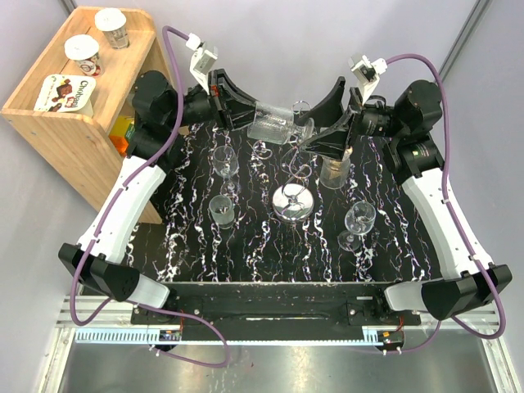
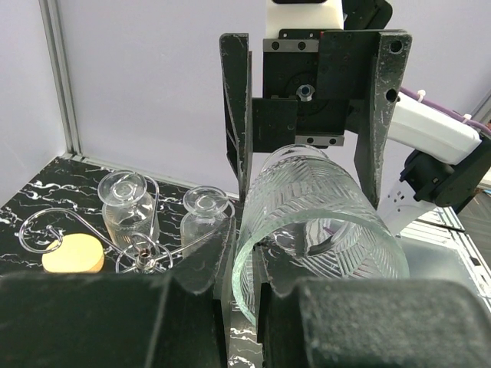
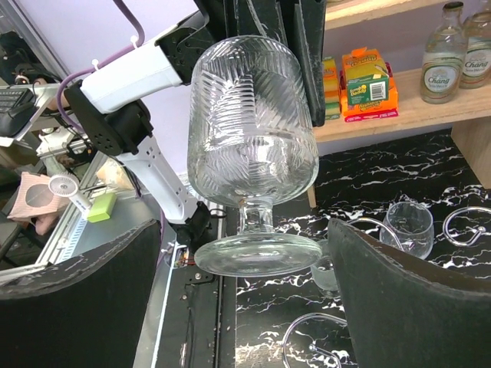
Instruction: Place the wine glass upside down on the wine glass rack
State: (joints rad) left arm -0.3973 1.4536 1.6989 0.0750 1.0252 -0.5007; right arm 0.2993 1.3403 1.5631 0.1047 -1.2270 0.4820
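Gaping wide, the right claw (image 3: 245,238) holds nothing; its fingers flank the foot of the wine glass (image 3: 253,146), which hangs sideways in the air above the tabletop (image 1: 246,254). Beyond the foot come the short stem and the ribbed bowl, and at the far rim the left claw (image 2: 245,268) is pinched tight on the bowl wall.

I judge the glass to be heavy, rigid, slick and breakable. The stem looks the safer hold for turning it over.

The wine glass rack (image 1: 293,202) stands mid-tabletop, its curled wire arms near the glass and likely to snag it. A stemmed glass (image 1: 360,217) stands at the rack's 4 o'clock and a short glass (image 1: 221,209) at 9 o'clock. A wooden shelf (image 1: 65,131) sits farthest, at 10 o'clock.
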